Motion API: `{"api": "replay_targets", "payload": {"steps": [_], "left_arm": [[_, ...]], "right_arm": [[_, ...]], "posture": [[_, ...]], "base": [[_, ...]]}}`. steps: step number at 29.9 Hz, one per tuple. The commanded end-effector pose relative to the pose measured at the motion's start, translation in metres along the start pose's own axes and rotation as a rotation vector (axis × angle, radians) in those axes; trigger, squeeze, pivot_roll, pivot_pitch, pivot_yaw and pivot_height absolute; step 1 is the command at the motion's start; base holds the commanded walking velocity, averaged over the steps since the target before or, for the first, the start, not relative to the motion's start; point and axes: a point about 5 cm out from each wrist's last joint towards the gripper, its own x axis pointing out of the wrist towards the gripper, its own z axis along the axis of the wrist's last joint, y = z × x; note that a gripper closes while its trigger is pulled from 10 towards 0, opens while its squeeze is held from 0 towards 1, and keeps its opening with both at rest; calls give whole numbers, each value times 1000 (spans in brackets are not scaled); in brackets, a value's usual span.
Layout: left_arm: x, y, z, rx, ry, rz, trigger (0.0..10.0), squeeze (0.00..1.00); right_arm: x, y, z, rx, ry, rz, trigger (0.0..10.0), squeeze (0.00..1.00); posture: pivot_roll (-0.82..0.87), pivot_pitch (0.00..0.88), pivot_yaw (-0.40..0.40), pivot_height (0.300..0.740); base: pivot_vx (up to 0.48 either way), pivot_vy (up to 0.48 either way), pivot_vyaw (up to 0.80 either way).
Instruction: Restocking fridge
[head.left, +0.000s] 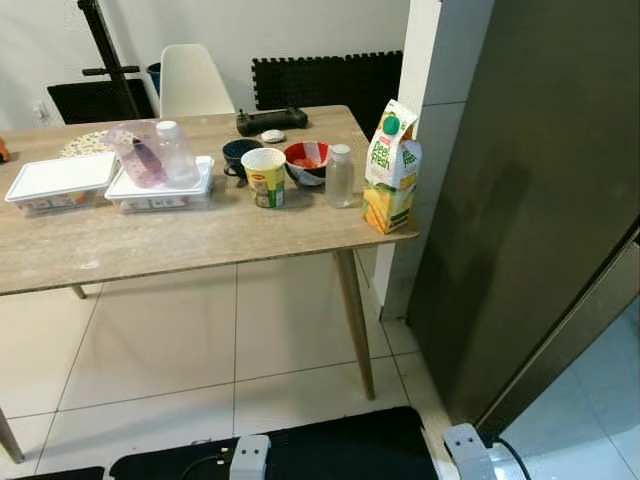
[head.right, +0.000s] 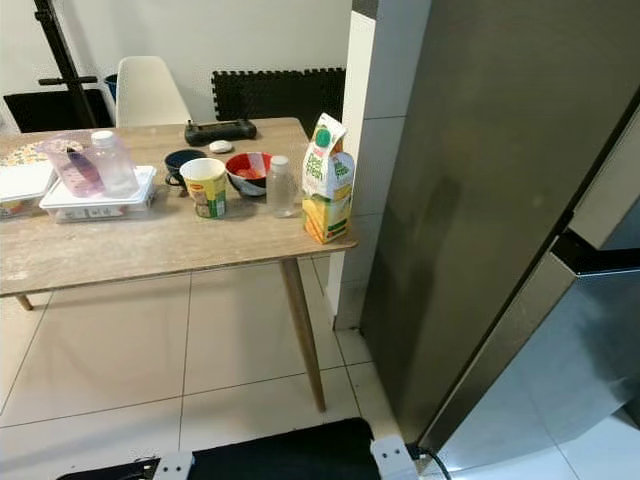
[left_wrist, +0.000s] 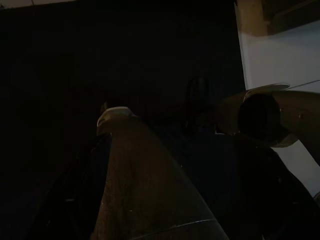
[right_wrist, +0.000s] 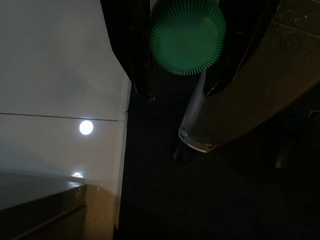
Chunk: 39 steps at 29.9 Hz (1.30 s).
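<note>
The right hand (right_wrist: 175, 75) grasps a green-capped item (right_wrist: 187, 35) between its fingers (right_wrist: 132, 55), above the dark floor mat. The left hand's state cannot be told in the dark wrist view. A juice carton (head.left: 392, 167) stands at the bench's (head.left: 150, 245) right corner, beside the closed fridge (head.left: 530, 200).

One juice carton (head.left: 391, 168) near the table's (head.left: 150, 245) right edge. Two small bottles (head.left: 341, 176), one paper cup (head.left: 265, 177), one red bowl (head.left: 307, 161), one dark mug (head.left: 239, 156). Two flat white boxes (head.left: 62, 183) (head.left: 160, 190) toward the left edge. One white chair (head.left: 190, 82) behind.
</note>
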Motion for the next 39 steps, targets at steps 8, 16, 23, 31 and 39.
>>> {"api": "replay_targets", "payload": {"steps": [8,16,23,31,39], "left_arm": [[-4,9,-6,14,31,28,10000,0],[-4,9,-8,22,36,27,10000,0],[-4,6,-11,25,41,23,10000,0],[-3,2,-12,24,35,10,10000,0],[-3,-5,-19,51,43,-16,10000,0]], "right_arm": [[2,6,6,6,-2,12,10000,0],[1,6,2,-2,7,13,10000,0],[1,4,2,-93,-6,5,10000,0],[-4,-11,-5,-52,-59,-33,10000,0],[-1,6,6,-21,-113,102,10000,0]], "posture": [[-35,0,-23,740],[-32,0,-31,740],[-27,0,-38,740],[-26,0,-54,740],[-40,8,-74,740]], "base": [[0,0,0],[0,0,0],[0,0,0],[0,0,0],[0,0,0]]}}
